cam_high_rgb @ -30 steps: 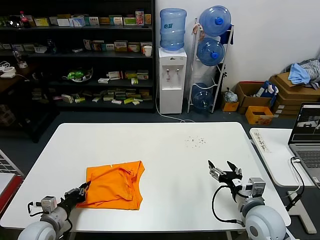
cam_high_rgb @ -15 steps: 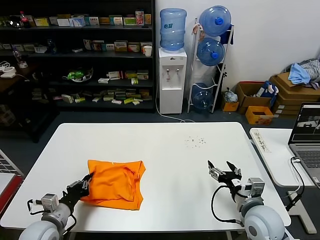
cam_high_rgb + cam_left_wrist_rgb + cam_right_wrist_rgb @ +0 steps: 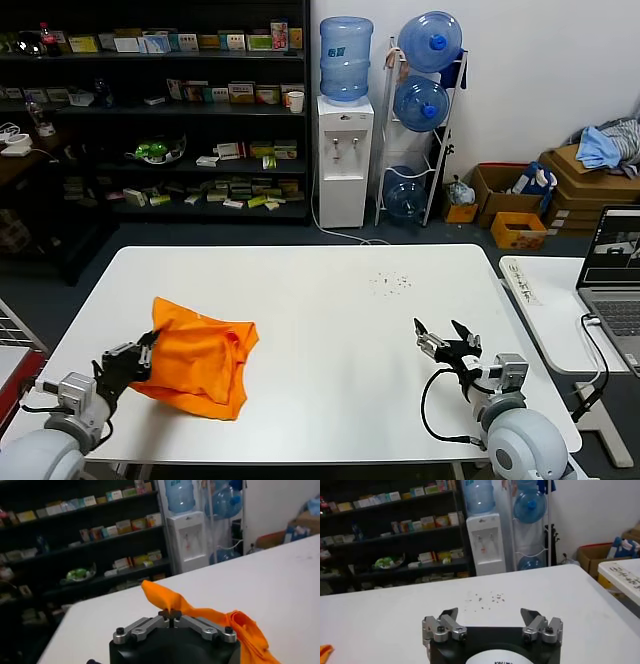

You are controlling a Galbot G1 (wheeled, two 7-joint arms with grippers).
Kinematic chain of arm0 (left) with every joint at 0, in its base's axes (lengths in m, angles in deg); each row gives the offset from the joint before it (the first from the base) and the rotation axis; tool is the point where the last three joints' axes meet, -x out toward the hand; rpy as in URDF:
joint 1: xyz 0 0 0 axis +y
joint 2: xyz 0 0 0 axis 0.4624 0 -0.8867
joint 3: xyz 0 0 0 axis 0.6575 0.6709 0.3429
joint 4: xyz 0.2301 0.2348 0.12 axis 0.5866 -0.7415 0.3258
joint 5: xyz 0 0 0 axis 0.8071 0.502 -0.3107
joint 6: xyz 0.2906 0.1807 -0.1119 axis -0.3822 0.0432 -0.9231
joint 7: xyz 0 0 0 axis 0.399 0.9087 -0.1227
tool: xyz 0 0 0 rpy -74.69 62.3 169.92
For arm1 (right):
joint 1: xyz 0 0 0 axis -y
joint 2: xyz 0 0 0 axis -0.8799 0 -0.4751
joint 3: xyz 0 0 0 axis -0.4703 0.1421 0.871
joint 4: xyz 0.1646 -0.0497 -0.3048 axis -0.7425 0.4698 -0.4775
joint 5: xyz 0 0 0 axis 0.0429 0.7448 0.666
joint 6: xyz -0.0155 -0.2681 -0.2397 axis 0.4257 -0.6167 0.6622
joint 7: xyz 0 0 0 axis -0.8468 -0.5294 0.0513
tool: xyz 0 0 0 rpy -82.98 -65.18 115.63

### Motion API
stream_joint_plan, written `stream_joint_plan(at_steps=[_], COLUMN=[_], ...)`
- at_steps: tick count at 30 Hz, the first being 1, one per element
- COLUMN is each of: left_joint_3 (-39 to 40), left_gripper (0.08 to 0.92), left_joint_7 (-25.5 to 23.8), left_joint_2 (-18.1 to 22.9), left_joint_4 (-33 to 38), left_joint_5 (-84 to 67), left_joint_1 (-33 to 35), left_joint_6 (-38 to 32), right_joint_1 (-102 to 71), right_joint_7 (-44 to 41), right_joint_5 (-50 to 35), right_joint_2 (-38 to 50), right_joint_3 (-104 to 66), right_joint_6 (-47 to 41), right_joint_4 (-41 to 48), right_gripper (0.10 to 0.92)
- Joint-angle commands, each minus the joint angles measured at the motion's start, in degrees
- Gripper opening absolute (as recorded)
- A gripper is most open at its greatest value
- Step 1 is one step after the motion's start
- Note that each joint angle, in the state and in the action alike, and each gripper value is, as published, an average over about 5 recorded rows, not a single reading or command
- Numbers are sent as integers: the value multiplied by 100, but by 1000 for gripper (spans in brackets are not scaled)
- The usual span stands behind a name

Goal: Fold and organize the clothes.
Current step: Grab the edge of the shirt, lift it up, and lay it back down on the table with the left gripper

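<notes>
White tabletop (image 3: 330, 300): orange T-shirt (image 3: 200, 358) at 8 o'clock, pinched by the clenched left gripper (image 3: 137, 362).
Dragging is under way; the shirt should next be drawn further left; the right gripper (image 3: 447, 338) waits released at 4 o'clock.

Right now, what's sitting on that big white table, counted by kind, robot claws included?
Bright orange cotton T-shirt: 1
Left gripper, shut on the shirt's edge: 1
Right gripper, open above the white table: 1
Total: 3

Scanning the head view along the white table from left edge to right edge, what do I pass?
Left gripper shut on a corner of the shirt → bright orange crumpled cotton T-shirt → scatter of small dark specks → open right gripper → white table's right edge.
</notes>
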Motion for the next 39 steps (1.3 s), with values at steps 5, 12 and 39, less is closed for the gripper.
stream_joint_plan(at_steps=[5,12,39], left_joint_3=[-993,-1210,3076], left_gripper=[105,105,105], left_joint_7=[-190,-217,2956], left_joint_2=[-1490,-1524,991], left_joint_4=[-1225,-1279,871], left_joint_5=[814,929,-5197], left_joint_1=[-7,-7,-1669], left_joint_6=[-55,-117,436], right_joint_1=[18,-21,82], right_joint_7=[-53,-63,140], right_joint_5=[9,6,102], right_joint_2=[-40,0,-199], right_joint_3=[14,-39,101], right_joint_6=[38,51,-57], right_joint_4=[7,-15,170], right_gripper=[823,823,823])
